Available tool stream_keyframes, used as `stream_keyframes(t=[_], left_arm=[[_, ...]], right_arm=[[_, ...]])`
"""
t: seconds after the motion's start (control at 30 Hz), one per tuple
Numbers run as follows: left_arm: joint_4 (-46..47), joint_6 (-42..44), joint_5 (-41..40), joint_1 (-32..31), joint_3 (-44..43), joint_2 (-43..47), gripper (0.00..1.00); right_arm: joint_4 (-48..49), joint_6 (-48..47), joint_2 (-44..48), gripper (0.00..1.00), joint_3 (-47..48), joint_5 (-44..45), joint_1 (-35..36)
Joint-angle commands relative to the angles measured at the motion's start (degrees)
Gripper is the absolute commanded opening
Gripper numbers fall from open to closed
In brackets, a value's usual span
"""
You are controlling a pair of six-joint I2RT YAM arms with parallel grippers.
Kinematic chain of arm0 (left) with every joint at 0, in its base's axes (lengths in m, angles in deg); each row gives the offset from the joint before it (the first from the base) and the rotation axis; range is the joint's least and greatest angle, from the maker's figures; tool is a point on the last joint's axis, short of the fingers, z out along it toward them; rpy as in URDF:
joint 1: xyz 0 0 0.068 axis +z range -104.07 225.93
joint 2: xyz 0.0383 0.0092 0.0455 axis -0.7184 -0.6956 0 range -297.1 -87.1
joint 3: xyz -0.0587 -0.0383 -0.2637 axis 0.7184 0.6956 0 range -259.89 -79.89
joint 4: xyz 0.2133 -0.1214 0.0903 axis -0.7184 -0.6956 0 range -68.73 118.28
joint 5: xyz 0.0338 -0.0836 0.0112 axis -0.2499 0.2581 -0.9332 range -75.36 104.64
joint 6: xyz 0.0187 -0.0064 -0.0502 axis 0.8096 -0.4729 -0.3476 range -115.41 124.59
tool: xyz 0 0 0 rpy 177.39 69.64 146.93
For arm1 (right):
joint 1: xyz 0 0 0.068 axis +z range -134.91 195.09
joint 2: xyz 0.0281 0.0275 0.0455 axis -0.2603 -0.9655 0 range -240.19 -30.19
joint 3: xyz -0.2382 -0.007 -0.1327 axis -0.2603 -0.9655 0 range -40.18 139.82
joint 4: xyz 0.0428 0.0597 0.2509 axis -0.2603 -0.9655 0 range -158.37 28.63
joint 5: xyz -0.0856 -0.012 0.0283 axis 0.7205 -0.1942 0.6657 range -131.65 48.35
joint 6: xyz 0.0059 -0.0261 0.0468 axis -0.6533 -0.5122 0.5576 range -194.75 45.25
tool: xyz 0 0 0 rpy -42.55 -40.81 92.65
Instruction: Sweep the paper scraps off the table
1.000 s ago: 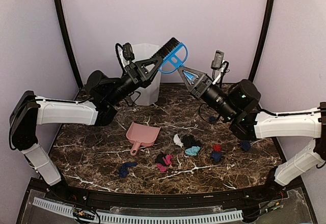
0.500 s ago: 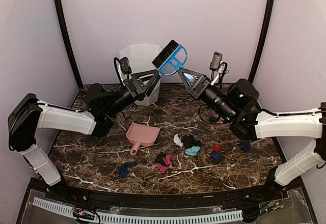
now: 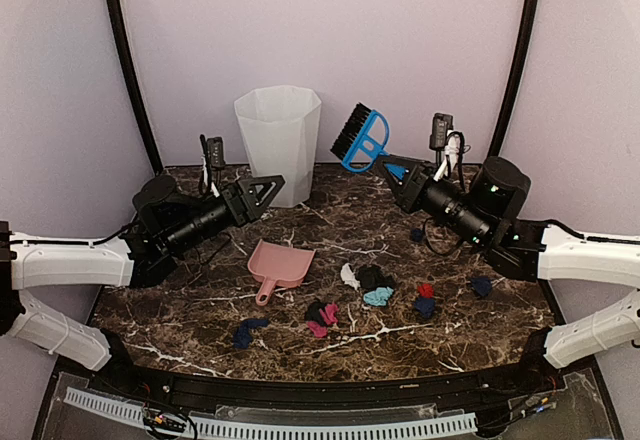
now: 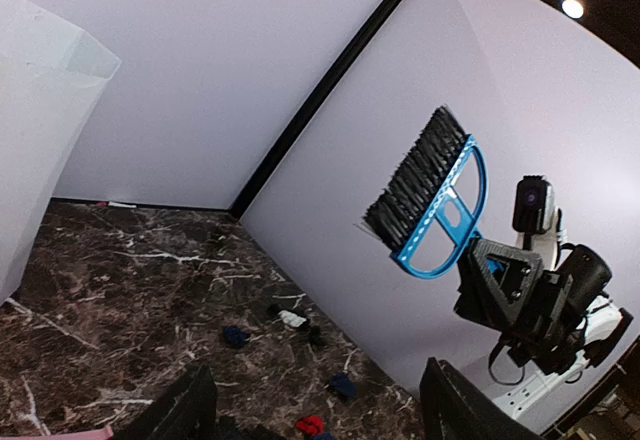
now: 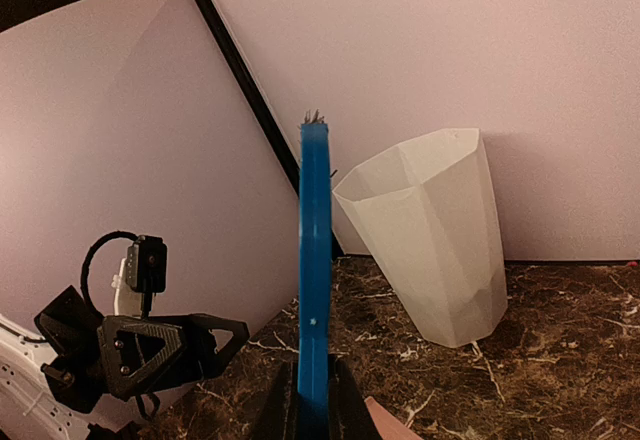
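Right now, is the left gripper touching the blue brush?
Apart. Top external view shows the left gripper high in front of the bin, well clear of the blue brush in the right gripper.

Paper scraps, small, crumpled, multicoloured, scattered over centre and right of table, dark brown marble-patterned, white-veined.

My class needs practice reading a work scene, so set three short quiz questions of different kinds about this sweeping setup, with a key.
1. True or false: the blue brush lies flat on the table.
2. Which gripper holds the brush? A. left B. right C. neither
3. Fill in: the paper scraps lie on the ____, none in the pink dustpan.
Key: 1 false, it is held in the air. 2 B: the right gripper grips it; the left gripper is open. 3 table.
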Motion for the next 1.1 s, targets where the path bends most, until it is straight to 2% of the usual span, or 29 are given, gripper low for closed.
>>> stream_keyframes(t=[0.0,0.13,0.43,0.73,1.07], left_arm=[[-20.4,12.0,-7.9,-0.5,2.0,5.5,0.72],[-29.5,15.8,-13.7,-1.4,4.1,10.1,0.7],[-45.2,17.0,-18.5,-4.1,8.0,17.3,0.68],[-48.6,15.0,-19.5,-7.4,13.2,21.6,0.69],[-50.0,13.7,-23.1,-13.6,12.9,13.2,0.74]], right_arm=[[-8.4,-5.7,3.5,0.0,-0.7,1.7,-0.5],[-14.1,-7.8,5.8,0.0,-1.0,4.2,-0.5],[-24.5,-9.3,8.1,0.0,-0.9,8.7,-0.6],[-27.2,-8.8,8.3,0.0,-2.5,9.2,-0.6],[-31.9,-8.4,6.9,0.0,-1.5,10.3,-0.6]])
